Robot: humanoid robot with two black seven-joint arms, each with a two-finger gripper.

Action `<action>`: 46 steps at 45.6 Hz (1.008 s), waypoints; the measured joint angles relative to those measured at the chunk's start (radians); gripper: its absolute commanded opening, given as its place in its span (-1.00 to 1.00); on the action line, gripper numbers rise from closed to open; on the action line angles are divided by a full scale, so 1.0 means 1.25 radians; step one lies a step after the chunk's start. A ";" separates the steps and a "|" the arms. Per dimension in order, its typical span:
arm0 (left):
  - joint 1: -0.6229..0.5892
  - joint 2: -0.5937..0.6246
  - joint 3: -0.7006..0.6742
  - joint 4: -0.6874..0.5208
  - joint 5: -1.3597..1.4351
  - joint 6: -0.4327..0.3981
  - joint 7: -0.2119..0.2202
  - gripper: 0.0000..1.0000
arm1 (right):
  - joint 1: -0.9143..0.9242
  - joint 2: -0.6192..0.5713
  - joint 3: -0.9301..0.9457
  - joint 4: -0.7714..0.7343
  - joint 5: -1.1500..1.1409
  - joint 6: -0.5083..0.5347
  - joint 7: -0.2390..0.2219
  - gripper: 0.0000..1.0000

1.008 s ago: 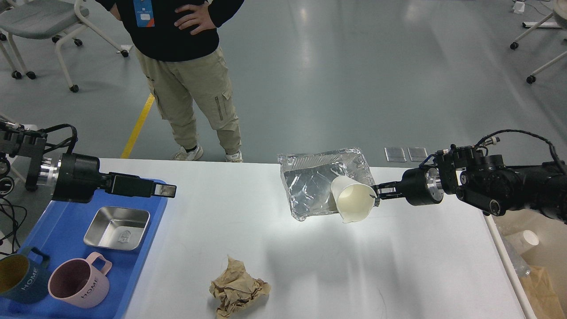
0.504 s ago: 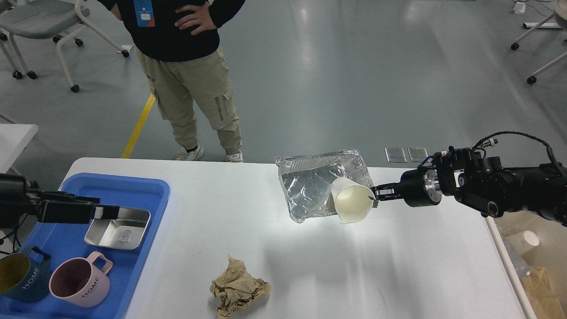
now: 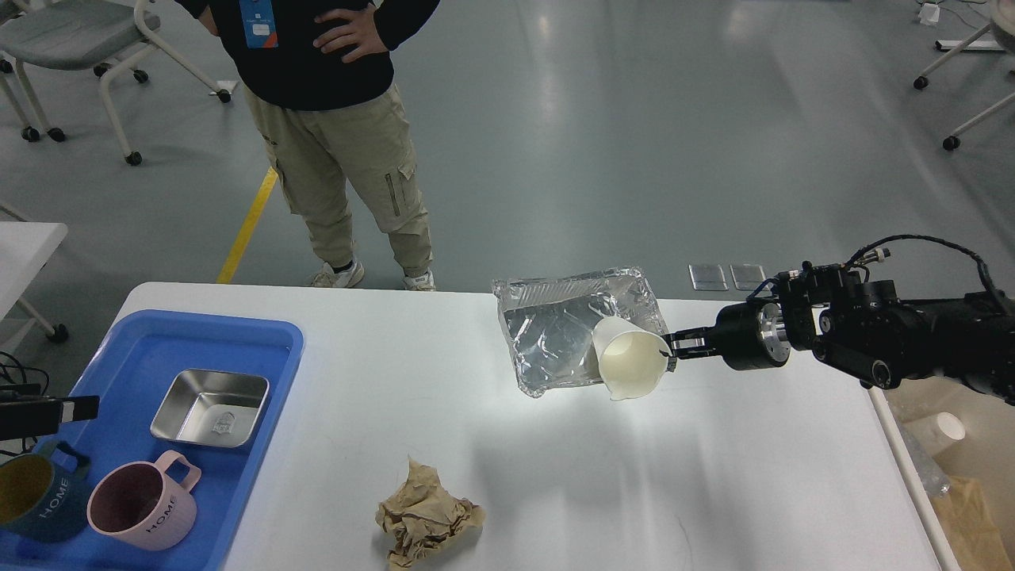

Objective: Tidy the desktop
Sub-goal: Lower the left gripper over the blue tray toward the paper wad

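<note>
White desktop (image 3: 555,476) on grey floor (image 3: 634,159), bystander (image 3: 333,119) behind.

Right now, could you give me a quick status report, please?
Right gripper shut on paper cup beside foil tray. Left gripper at left edge, state unclear. Crumpled paper on desktop.

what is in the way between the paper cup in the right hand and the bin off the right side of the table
Nothing visible. The right hand grips the paper cup by its rim, over the foil tray. From there to the bin beyond the right edge lies only bare desktop.
</note>
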 measured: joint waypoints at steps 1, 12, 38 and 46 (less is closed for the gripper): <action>0.001 0.000 0.000 0.000 0.000 0.002 0.000 0.89 | 0.000 0.000 0.000 0.000 0.000 0.000 0.000 -1.00; 0.001 -0.017 -0.003 0.000 0.001 0.008 -0.028 0.89 | 0.000 -0.004 0.000 0.002 0.000 -0.001 0.000 -1.00; -0.029 -0.291 -0.011 0.081 0.355 0.004 -0.073 0.89 | -0.001 -0.010 0.006 0.013 0.000 -0.009 0.001 -1.00; -0.029 -0.390 -0.003 0.163 0.358 0.004 -0.080 0.89 | -0.001 -0.010 0.007 0.017 0.001 -0.013 0.001 -1.00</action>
